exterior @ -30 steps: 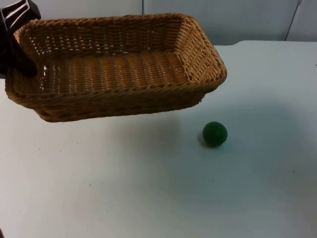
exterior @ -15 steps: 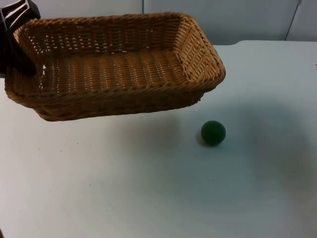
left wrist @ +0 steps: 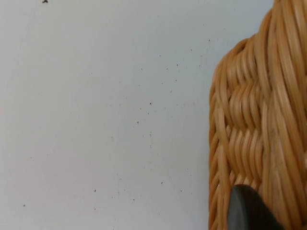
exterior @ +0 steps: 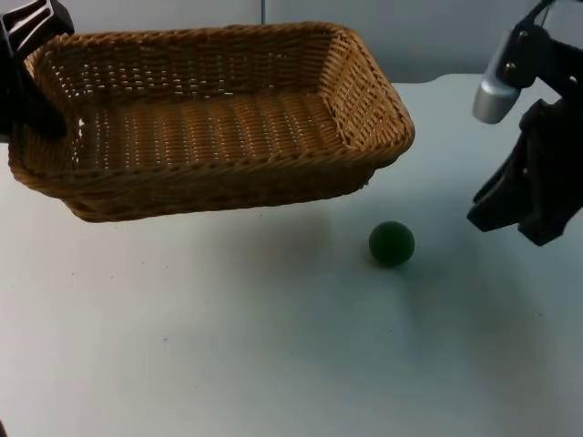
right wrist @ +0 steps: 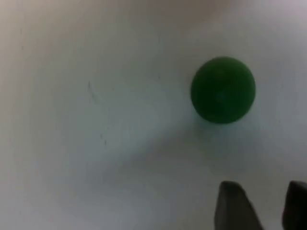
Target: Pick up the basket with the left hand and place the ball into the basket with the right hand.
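Observation:
A tan wicker basket [exterior: 209, 127] hangs above the table at the back left, tilted a little. My left gripper [exterior: 41, 114] is shut on its left rim, and one fingertip [left wrist: 247, 211] presses on the weave of the basket wall [left wrist: 259, 120]. A small green ball [exterior: 392, 244] lies on the white table in front of the basket's right end. My right gripper [exterior: 516, 224] hovers to the right of the ball, apart from it. Its jaws stand open with nothing between them. From the right wrist, the ball [right wrist: 223, 89] lies ahead of the right gripper [right wrist: 268, 211].
The white table [exterior: 228, 346] stretches out in front of the basket and ball. A grey partition wall [exterior: 437, 36] closes off the back.
My right arm has come in from the right and now hangs beside the ball. The ball has shifted very slightly to the left. The basket has stayed in place.

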Available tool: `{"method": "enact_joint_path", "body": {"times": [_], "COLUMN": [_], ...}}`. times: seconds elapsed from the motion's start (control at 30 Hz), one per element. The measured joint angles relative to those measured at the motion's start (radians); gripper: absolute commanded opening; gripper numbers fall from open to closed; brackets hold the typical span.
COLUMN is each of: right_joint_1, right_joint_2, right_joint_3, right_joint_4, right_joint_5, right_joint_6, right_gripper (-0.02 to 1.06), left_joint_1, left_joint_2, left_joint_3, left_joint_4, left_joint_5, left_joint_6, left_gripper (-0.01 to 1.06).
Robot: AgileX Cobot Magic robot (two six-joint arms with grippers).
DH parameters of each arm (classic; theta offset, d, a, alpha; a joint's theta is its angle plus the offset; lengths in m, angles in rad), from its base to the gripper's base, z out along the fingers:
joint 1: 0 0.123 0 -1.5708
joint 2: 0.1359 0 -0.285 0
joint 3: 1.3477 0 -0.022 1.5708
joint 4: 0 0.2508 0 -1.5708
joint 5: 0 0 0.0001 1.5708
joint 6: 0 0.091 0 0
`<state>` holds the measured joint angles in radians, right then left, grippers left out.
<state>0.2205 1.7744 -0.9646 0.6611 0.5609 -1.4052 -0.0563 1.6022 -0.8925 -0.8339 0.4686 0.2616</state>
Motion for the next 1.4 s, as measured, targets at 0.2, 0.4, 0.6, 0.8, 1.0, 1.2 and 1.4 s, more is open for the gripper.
{"method": "enact_joint_path", "body": {"times": [0.2,0.4,0.6,0.8,1.0,1.2,1.4], "right_joint_1": [0.000,0.001,0.005,0.005,0.005,0.005,0.005], "right_joint_2": [0.068,0.100,0.119,0.160,0.202,0.232,0.281], "right_joint_3": [0.000,0.000,0.000,0.000,0.000,0.000,-0.001], "right_joint_4": [0.305,0.456,0.550,0.567,0.628,0.801,0.844], "right_joint_5": [-0.029,-0.042,-0.047,-0.048,-0.047,-0.025,-0.016], "right_joint_6": [-0.155,-0.267,-0.391,-0.426,-0.497,-0.658,-0.715], "right_gripper": [0.55,0.55,0.55,0.55,0.56,0.56,0.56], "left_joint_1": [0.000,0.000,0.000,0.000,0.000,0.000,0.000], "left_joint_2": [0.000,0.000,0.000,0.000,0.000,0.000,0.000], "left_joint_3": [0.000,0.000,0.000,0.000,0.000,0.000,0.000], "left_joint_4": [0.000,0.004,0.006,0.008,0.008,0.008,0.010], "left_joint_5": [0.000,0.000,-0.002,-0.004,-0.008,-0.008,-0.008], "left_joint_6": [0.000,0.000,0.000,0.000,0.000,0.000,0.000], "left_gripper": [0.00,0.00,0.00,0.00,0.00,0.00,0.00]}}
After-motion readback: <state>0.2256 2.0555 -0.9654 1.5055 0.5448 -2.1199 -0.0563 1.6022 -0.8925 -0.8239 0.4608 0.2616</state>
